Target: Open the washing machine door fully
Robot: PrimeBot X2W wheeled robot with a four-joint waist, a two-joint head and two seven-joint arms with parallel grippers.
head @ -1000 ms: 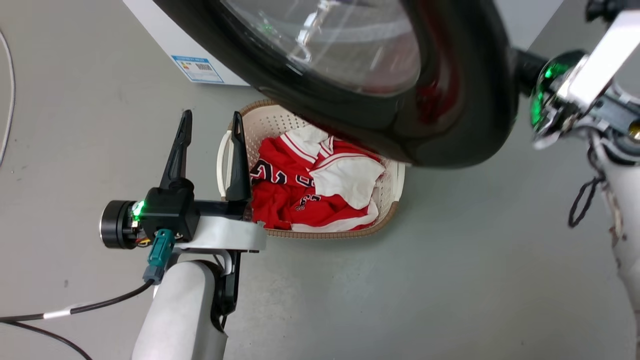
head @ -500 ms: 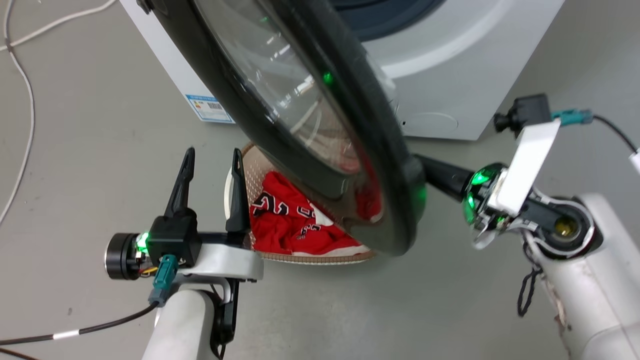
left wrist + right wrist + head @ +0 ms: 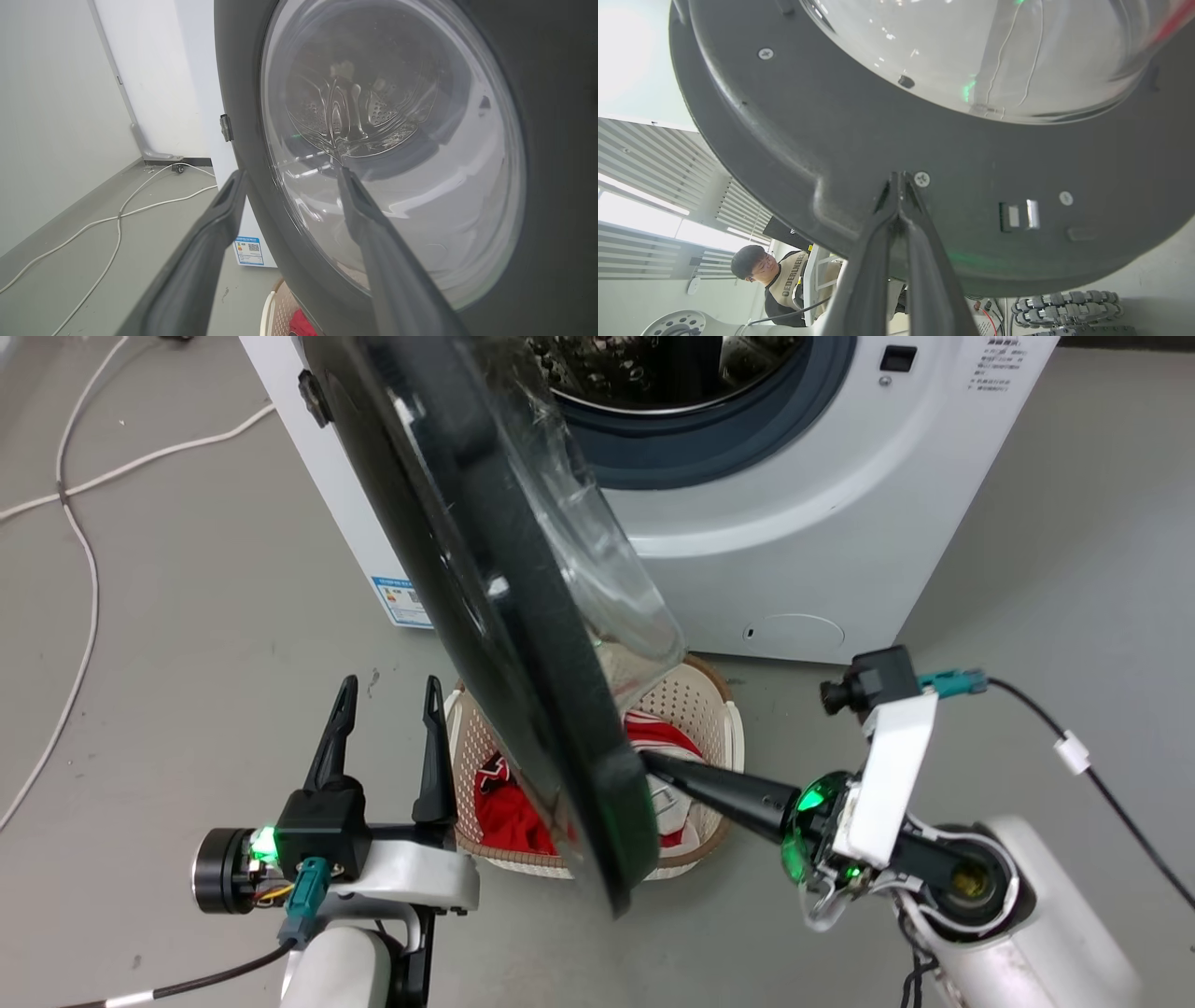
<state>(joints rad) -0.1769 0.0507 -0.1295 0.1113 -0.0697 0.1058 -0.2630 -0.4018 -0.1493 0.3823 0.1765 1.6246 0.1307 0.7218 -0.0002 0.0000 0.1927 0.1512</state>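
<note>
Black on black: my right pincer (image 3: 899, 181) is clenched with nothing between its fingers. The two tips press together against the matte inner face of the washing machine door (image 3: 504, 644), just beside a screw head (image 3: 921, 178) and below the bulging glass. My left pincer (image 3: 390, 689) hangs released on the other, glossy side of that door, fingers spread and close to it. In my left wrist view one finger lines up with the rim and the other with the glass. The door stands swung well out from the machine, nearly edge-on to my head camera, its near edge between my two arms. Under it on the grey floor sits a pale perforated laundry basket (image 3: 724, 714) with red and white clothing (image 3: 499, 807) inside. Beyond is the white washing machine (image 3: 794, 551), its steel drum mouth (image 3: 653, 373) uncovered and a blue-edged label (image 3: 400, 602) on its side. Pale cables (image 3: 84, 560) trail across the floor to my left. Past the door's rim, my right wrist camera catches a person (image 3: 784, 284) in a beige and black top by slatted blinds
</note>
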